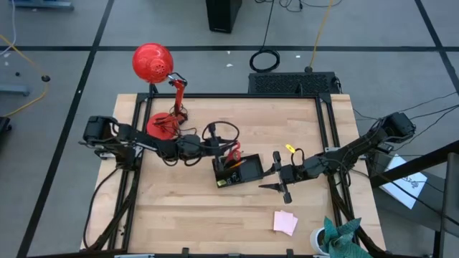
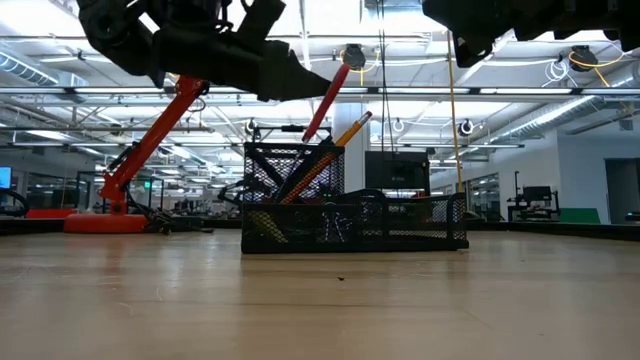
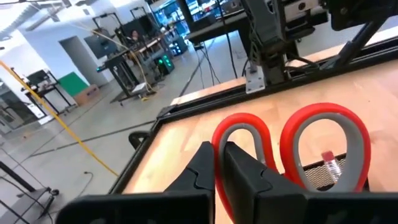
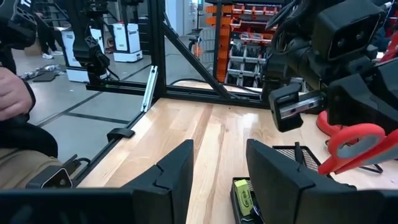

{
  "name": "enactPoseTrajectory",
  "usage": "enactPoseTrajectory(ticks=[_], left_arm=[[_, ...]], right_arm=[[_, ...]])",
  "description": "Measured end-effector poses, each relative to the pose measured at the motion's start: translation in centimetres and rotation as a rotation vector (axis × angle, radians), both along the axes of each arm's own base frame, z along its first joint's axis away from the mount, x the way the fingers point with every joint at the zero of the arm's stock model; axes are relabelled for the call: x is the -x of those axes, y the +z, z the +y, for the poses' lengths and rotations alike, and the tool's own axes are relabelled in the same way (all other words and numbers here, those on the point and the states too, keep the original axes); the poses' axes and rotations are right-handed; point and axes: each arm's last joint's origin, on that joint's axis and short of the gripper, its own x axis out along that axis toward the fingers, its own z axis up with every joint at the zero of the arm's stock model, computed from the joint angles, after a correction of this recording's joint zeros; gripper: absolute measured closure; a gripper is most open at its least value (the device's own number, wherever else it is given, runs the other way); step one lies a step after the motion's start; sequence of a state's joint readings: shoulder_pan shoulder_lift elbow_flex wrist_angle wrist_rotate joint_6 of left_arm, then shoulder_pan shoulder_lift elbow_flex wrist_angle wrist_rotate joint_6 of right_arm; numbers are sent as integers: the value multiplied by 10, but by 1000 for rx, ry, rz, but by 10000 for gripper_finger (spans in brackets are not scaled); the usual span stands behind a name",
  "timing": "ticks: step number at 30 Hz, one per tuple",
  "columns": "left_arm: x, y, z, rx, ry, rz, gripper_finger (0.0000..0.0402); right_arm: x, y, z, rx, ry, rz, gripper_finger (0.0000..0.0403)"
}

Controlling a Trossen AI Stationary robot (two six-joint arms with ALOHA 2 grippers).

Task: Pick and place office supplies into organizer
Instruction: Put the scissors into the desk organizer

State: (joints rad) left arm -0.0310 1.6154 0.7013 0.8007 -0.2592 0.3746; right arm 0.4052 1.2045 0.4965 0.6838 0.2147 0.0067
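Note:
The organizer [image 1: 240, 170], a low black mesh tray with a taller cup [image 2: 290, 170], stands mid-table. An orange pencil leans out of the cup, and a yellow-green piece [image 4: 244, 193] lies in the tray. The red-handled scissors [image 3: 323, 143] hang slanted over the cup, with my left gripper [image 1: 224, 152] shut on them. My right gripper [image 1: 282, 179] hovers open just right of the organizer, nothing between its fingers. A pink sticky-note pad [image 1: 285, 222] lies flat near the front edge. A small yellow item [image 1: 290, 149] lies behind the right gripper. My left gripper pinches the rim of one red handle loop [image 3: 219, 146] between its two fingers, coming nearly level from the table's left. The scissors tilt with the handles [image 2: 330, 95] up and the lower end at the cup's mouth. Whether the blades touch the cup I cannot tell.
A red desk lamp [image 1: 152, 63] stands with its round base [image 1: 162, 125] at the back left, close behind my left arm. A black frame [image 1: 326, 122] runs along the table's edges. A white cup with teal cloth [image 1: 337, 238] sits at the front right corner.

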Motion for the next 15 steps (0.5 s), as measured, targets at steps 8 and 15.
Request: enactPoseTrajectory(ticks=[8, 15], left_arm=[[2, -10, -9, -45, -38, 103, 395], [3, -14, -10, -29, -30, 144, 377]], right_arm=[[0, 0, 0, 0, -1, 0, 264], [0, 0, 0, 0, -1, 0, 264]])
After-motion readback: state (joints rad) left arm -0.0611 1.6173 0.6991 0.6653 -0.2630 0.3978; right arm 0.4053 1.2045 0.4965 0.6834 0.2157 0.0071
